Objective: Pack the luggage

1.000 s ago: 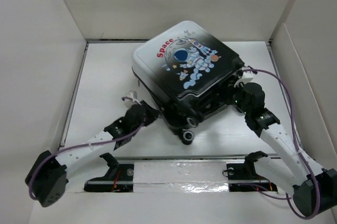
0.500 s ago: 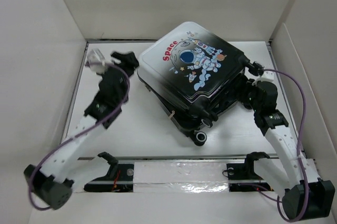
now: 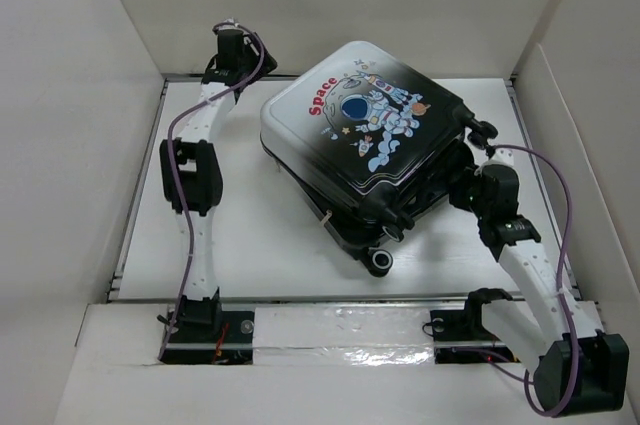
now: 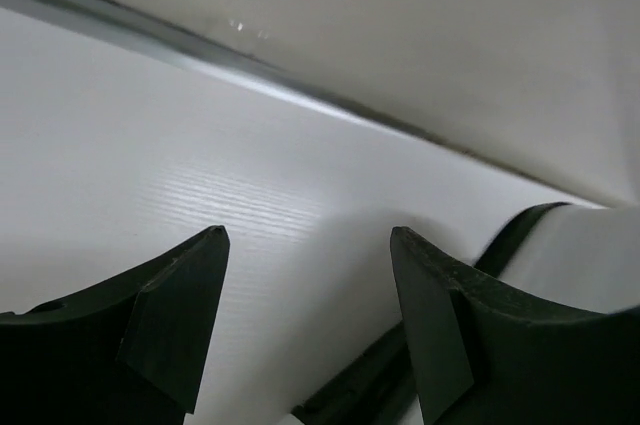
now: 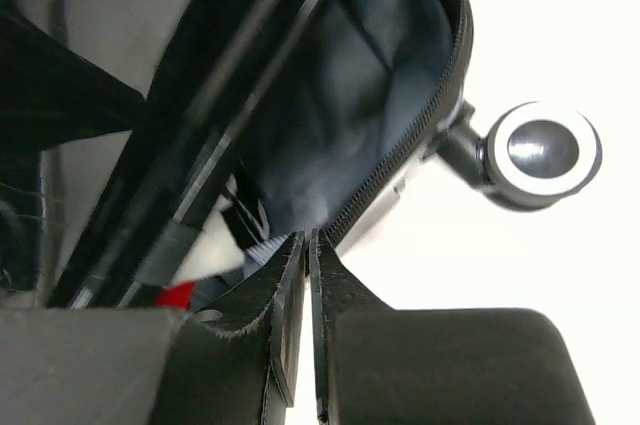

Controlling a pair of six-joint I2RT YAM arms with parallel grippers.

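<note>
The luggage (image 3: 365, 135) lies flat mid-table, black fading to white with an astronaut and a red "Space" print, its lid resting ajar on the lower shell. My left gripper (image 3: 228, 55) is stretched to the back left corner, apart from the case; in the left wrist view it (image 4: 308, 235) stands open over bare table, the case's edge (image 4: 590, 245) at the right. My right gripper (image 3: 458, 183) is at the case's right side. In the right wrist view it (image 5: 309, 235) is shut, tips against the zipper edge (image 5: 400, 150) below the grey lining (image 5: 340, 95). Whether it pinches the zipper I cannot tell.
White walls box in the table on the left (image 3: 80, 125), back (image 3: 340, 5) and right (image 3: 590, 125). A black wheel (image 3: 377, 263) juts from the case's near corner, and another wheel (image 5: 545, 150) shows in the right wrist view. White and red contents (image 5: 190, 285) show inside.
My left arm swung from the case's near left corner up to the back left corner and its gripper opened. The case turned slightly. The right gripper's jaws closed further.
</note>
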